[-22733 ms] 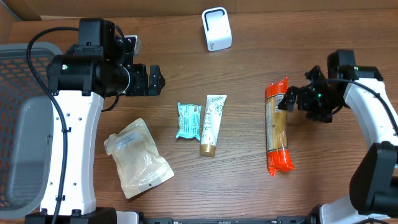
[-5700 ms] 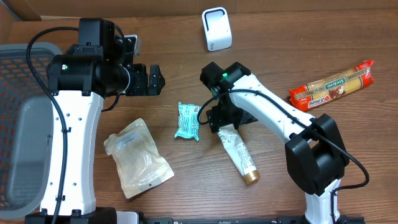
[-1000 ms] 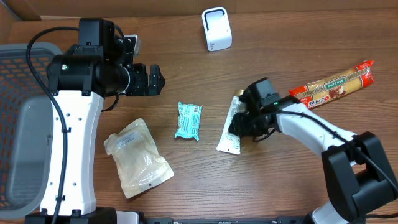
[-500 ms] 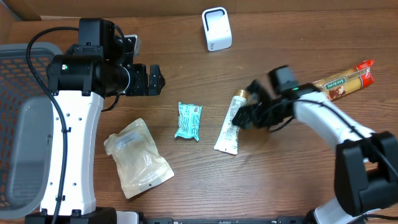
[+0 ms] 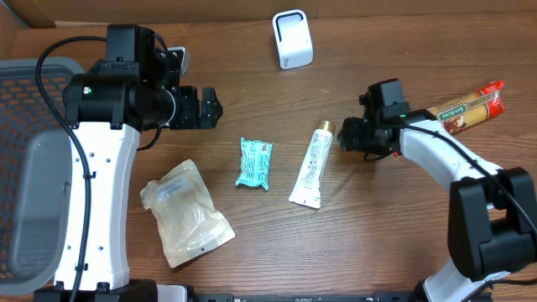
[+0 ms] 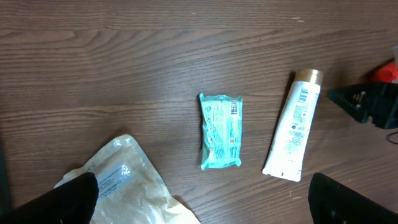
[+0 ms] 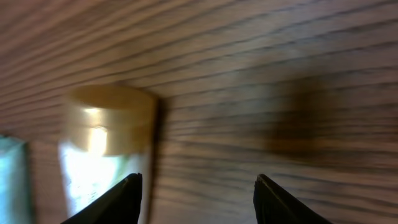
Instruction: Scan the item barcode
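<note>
- Broadly, the counter (image 5: 252, 260) is dark wood with the grain running 9 to 3 o'clock; a grey mesh basket (image 5: 25, 67) sits at its 9 o'clock edge.
- Left jaws (image 5: 210, 107) hang spread wide and empty, up at 10 o'clock from the items and well apart from them.
- Right jaws (image 5: 347, 137) are parted with bare wood between the tips, holding nothing, and are the nearer pair.
- Tube (image 5: 312, 165): white, soft-sided plastic, lying flat mid-counter. The rigid gold cap points about 12–1 o'clock and the flat crimped tail about 6–7. The cap lies at 9 o'clock of the right jaws, just beside them and not touching.
- Scanner (image 5: 292, 39): small white glossy block at the tube's 11–12 o'clock, well apart.
- Judgement: gripping across the round shoulder looks firmer than across the limp body.
</note>
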Controlling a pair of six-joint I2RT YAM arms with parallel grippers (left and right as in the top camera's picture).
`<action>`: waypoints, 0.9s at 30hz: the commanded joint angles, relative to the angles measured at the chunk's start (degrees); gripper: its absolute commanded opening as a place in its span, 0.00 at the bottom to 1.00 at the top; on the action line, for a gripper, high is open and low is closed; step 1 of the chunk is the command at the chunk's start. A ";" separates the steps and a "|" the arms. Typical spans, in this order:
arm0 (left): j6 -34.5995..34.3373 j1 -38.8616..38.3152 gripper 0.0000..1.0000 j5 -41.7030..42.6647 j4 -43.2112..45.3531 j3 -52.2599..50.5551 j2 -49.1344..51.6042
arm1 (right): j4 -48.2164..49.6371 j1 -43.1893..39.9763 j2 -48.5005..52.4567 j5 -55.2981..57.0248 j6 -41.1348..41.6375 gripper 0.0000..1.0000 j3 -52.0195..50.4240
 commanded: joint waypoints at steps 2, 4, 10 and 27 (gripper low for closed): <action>1.07 0.15 1.00 0.90 0.07 1.53 -1.36 | 1.51 2.64 0.50 8.68 0.44 0.57 0.57; 1.07 0.15 1.00 0.90 0.07 1.53 -1.36 | 2.73 4.24 0.50 7.93 -1.40 0.57 0.57; 1.07 0.15 1.00 0.92 0.07 1.53 -1.36 | 5.18 11.32 0.50 7.10 -11.17 0.59 0.57; 1.07 0.15 1.00 0.92 0.07 1.53 -1.36 | -18.01 8.59 0.48 -12.94 -30.05 0.93 15.91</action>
